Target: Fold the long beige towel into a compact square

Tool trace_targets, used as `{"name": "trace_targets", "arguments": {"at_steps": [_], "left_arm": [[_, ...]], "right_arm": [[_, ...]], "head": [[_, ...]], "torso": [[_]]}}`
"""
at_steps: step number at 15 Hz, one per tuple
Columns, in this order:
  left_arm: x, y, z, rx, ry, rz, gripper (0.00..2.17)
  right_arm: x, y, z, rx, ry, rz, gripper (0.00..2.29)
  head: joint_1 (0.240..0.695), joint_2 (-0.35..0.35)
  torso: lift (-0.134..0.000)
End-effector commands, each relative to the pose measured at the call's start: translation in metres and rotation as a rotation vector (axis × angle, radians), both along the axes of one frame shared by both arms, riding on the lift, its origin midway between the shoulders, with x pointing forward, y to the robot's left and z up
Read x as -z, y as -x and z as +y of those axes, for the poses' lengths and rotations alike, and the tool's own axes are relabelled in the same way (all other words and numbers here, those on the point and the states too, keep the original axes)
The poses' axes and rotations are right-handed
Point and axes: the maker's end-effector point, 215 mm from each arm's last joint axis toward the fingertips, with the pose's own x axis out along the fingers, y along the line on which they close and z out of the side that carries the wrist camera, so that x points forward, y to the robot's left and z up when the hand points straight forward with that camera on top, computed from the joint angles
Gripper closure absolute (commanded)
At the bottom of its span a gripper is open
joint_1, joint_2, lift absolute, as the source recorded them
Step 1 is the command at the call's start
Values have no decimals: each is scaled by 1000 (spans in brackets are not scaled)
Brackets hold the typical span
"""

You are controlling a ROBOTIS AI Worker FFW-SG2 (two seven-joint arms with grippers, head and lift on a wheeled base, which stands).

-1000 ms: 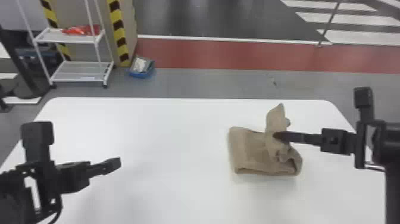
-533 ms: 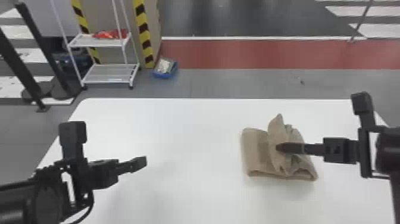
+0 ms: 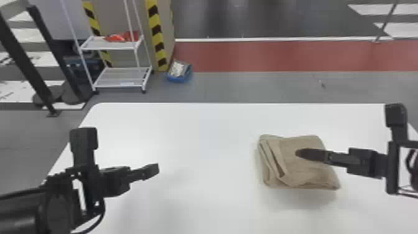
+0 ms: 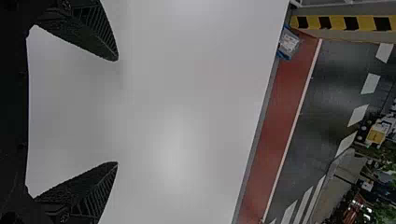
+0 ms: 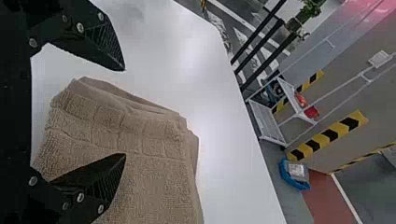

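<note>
beige towel lies on the right part of the white table, between the table's near and far edges. it is folded into a thick, roughly square pad, its layers stacked along the side facing the table's left, where a creased edge runs at a slant. the right gripper reaches in from the table's right side, its tips over the towel; whether they touch the cloth i cannot tell. in the right wrist view the fingers of the right gripper stand wide apart, one in front of the towel, the other in front of the bare tabletop. the left gripper is above the table's left part, well apart from the towel, and in the left wrist view its fingers are spread wide too, white tabletop behind the gap. past the table's far edge, toward its left corner, stands a white rack with red things on its upper shelf, and near it, also past that edge, a blue bin sits on the floor.
</note>
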Motion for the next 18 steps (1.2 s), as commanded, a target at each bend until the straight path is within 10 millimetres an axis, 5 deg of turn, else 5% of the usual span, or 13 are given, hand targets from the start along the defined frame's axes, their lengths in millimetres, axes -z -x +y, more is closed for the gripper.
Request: {"name": "trace_targets", "arguments": {"at_steps": [1,3,5,7,8,12,13,16,18], "left_arm": [[0,-1,-2,-1,7,-2,87],[0,-1,-3,0,8,-3,87],[-1,-1,-3,0,8,-4,87],[-1,-1,0,-5,7,-4,87],[-1,0,3,-10,10,-4,87],[0,1,5,-12,12,-3,87],[0,1,6,-14,12,-3,87],[0,1,8,-18,12,-3,87],[-1,1,9,-21,14,-2,87]], "right_arm": [[15,-7,-17,65,94,19,76],[30,-19,-29,112,171,16,242],[12,-38,-19,84,146,-88,788],[2,-48,-7,89,132,-141,1700],[0,-53,-7,103,140,-154,1838],[30,-55,17,50,242,-109,1841],[39,-60,20,49,274,-104,2037],[40,-91,15,71,326,-162,2051],[48,-90,25,46,334,-139,2051]], "head": [[695,51],[695,23],[695,7],[695,12],[695,25],[695,44],[695,57],[695,66],[695,65]], "torso": [[-124],[-124],[-124],[-124],[-124],[-124],[-124],[-124],[-124]]}}
